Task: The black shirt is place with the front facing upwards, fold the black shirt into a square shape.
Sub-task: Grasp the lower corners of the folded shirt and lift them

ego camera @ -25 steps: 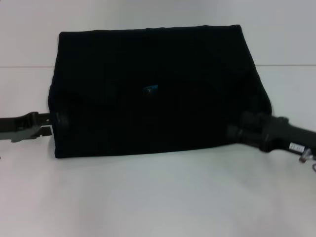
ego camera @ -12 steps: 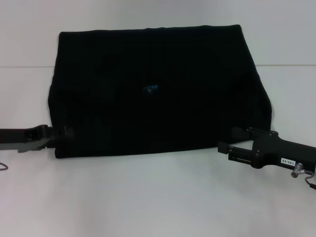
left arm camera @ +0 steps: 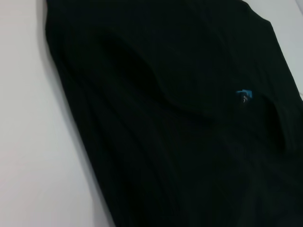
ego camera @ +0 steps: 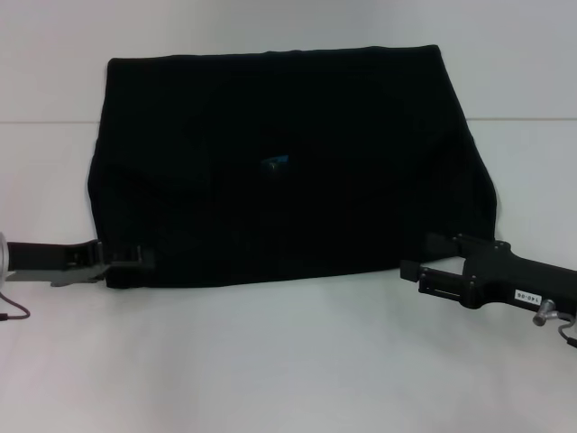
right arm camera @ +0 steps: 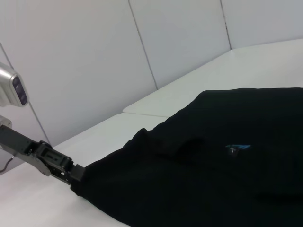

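Note:
The black shirt (ego camera: 288, 162) lies folded into a wide rectangle on the white table, its small blue label (ego camera: 273, 163) showing near the middle. Lettering shows on my right gripper's small tag. My left gripper (ego camera: 135, 259) is at the shirt's near-left corner, touching the cloth edge; the right wrist view shows the left gripper (right arm camera: 75, 174) meeting that corner. My right gripper (ego camera: 416, 255) stands open just off the near-right corner, holding nothing. The left wrist view holds only the shirt (left arm camera: 180, 118), its label (left arm camera: 244, 94) and white table.
The white table (ego camera: 288, 361) extends bare in front of the shirt and to both sides. A seam (ego camera: 523, 119) crosses the table behind. White wall panels (right arm camera: 94, 56) rise beyond the far edge.
My left gripper has slid along the shirt's left edge toward the near corner. My right gripper has drawn back off the cloth to the near-right corner. The shirt has barely shifted.

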Available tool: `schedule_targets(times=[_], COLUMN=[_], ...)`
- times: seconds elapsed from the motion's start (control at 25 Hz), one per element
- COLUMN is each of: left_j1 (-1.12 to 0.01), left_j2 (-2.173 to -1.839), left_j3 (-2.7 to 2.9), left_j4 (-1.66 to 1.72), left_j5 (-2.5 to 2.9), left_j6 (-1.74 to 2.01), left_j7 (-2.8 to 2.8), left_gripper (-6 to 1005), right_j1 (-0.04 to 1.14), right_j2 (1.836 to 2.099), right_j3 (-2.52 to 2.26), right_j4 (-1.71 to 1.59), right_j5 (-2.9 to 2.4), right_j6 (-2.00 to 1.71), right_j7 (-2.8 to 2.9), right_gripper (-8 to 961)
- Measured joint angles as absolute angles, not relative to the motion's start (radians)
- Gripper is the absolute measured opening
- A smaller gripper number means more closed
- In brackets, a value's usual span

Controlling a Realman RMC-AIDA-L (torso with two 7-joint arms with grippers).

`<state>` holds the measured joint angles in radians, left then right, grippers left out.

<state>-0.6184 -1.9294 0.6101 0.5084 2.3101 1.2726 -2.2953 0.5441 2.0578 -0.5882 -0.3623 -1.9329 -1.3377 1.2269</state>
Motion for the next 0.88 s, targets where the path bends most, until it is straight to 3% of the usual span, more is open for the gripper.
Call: schedule_targets(times=[0.4, 0.56, 0.64, 0.72, 0.88], left_j1=[-0.625, -0.626, -0.626, -0.626, -0.627], left_j2=[-1.926, -1.926, -1.927, -1.927, -1.924], left_j3=[0.62, 0.62, 0.625, 0.629, 0.629], left_j4=[0.509, 0.508, 0.507, 0.507, 0.509], left_j5=[2.324, 2.33, 2.331, 2.331, 2.331], left_j6=[1.263, 1.262, 1.263, 1.265, 1.268], left_j7=[-2.3, -2.298, -2.293, -2.291, -2.291], left_gripper=[524, 361, 279, 51, 36], right_j1=[0.535, 0.535, 0.535, 0.539, 0.574], right_j2=[2.055, 2.047, 2.04, 2.032, 1.993], right_j3=[-0.586, -0.583, -0.584, -0.59, -0.595], right_j4=[-0.367, -0.38, -0.414, -0.455, -0.58], right_j5=[-1.93, -1.928, -1.929, -1.939, -2.049], right_j6=[-1.339, -1.339, -1.334, -1.321, -1.298], right_j7=[1.232, 1.274, 1.348, 1.454, 1.771], right_gripper=[783, 782, 781, 780, 779])
